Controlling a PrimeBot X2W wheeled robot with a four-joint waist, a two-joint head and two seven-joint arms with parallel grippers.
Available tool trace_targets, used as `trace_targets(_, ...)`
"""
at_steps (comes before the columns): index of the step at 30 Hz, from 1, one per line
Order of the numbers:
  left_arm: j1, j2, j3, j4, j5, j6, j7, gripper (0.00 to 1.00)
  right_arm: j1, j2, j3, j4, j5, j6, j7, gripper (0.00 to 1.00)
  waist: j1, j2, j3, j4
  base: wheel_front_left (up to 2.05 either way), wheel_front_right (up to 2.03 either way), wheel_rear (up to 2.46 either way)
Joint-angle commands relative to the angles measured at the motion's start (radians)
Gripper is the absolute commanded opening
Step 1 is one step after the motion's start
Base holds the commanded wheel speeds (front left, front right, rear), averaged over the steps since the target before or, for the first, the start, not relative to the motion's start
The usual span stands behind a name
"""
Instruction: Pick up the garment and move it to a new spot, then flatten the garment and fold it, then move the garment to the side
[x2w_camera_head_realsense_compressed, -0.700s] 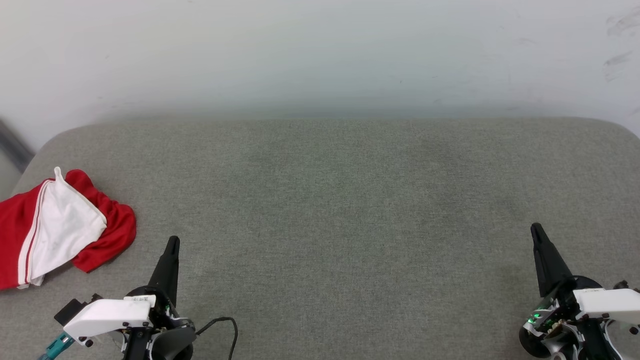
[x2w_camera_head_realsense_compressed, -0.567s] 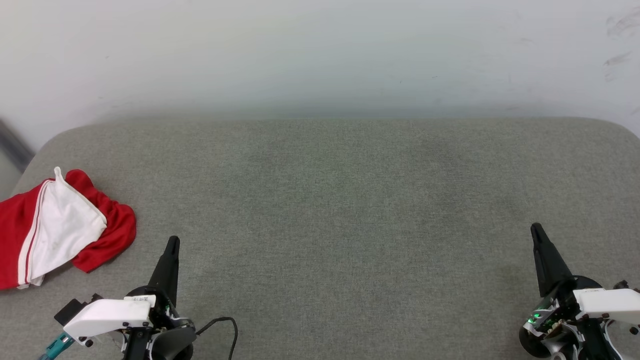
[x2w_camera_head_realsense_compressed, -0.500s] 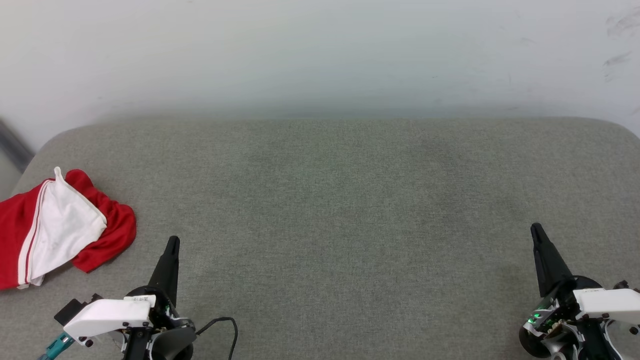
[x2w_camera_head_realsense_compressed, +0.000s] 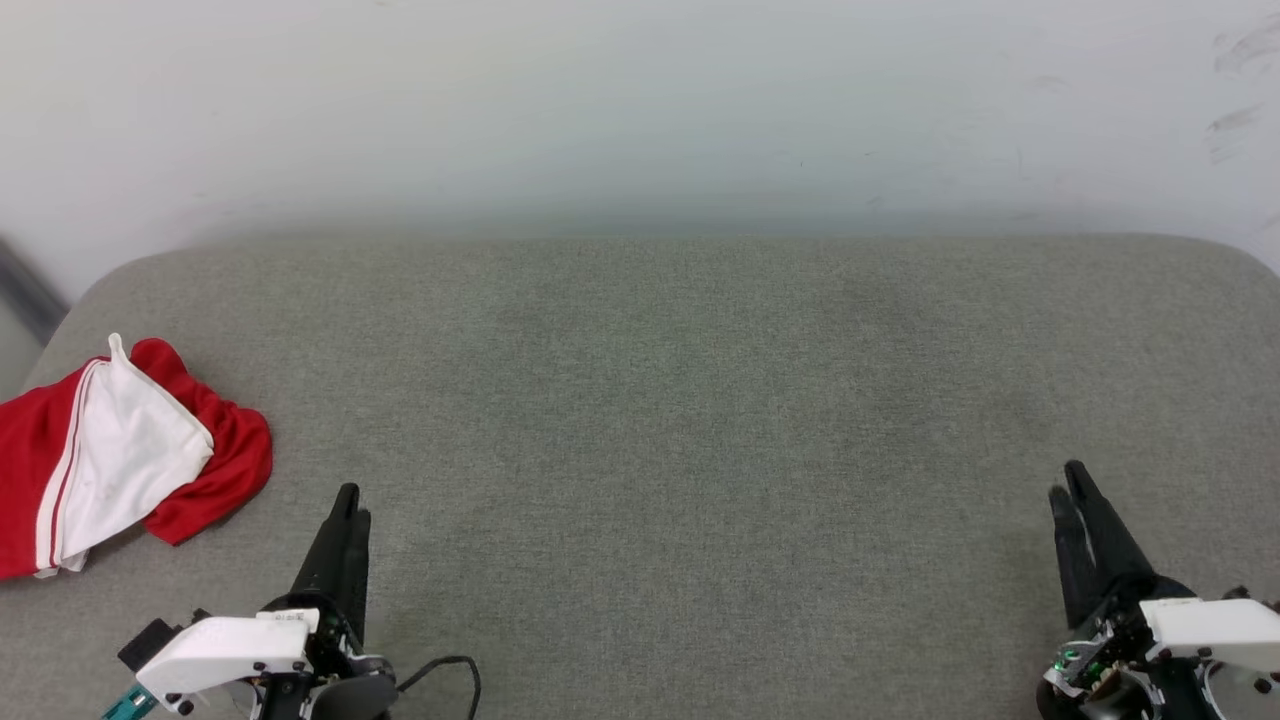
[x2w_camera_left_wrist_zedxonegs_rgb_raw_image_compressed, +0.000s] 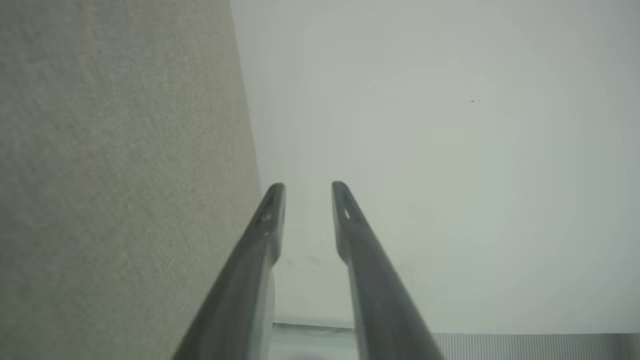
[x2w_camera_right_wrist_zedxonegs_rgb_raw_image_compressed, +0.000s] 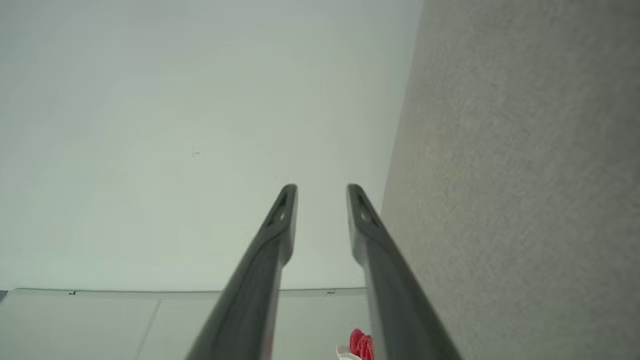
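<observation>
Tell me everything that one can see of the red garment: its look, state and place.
The garment is soft red fabric with a white panel edged by thin red-and-white stripes. It lies crumpled at the left edge of the grey padded surface, partly cut off by the head view's border. In view, only this surface touches it.

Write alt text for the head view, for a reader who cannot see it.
A crumpled red-and-white garment lies at the left edge of a gray padded surface, untouched. The left gripper and right gripper sit at the lower corners, slightly open and empty, with a pale wall behind.
</observation>
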Motion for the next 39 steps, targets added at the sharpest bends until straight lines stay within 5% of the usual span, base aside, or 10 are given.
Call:
trace_targets(1,-0.008,0.001,-0.011,-0.01,0.0,0.0,-0.007,1.0,-0.006,0.0,0.002,-0.012,-0.002,0.0,-0.006,1.0,0.0,0.0,0.0,0.0,0.0,0.0,0.0)
trace_targets(21,-0.033,0.001,-0.109,-0.073,0.14,0.0,-0.101,1.0,0.005,-0.016,0.049,-0.077,-0.057,0.0,-0.088,1.0,0.0,0.0,0.0,0.002,0.0,0.0,0.0)
trace_targets(39,-0.039,0.002,-0.148,-0.113,0.567,0.003,-0.178,1.0,0.004,-0.051,0.094,-0.112,-0.489,0.0,-0.177,1.0,0.0,0.0,-0.001,0.003,0.0,0.0,0.0)
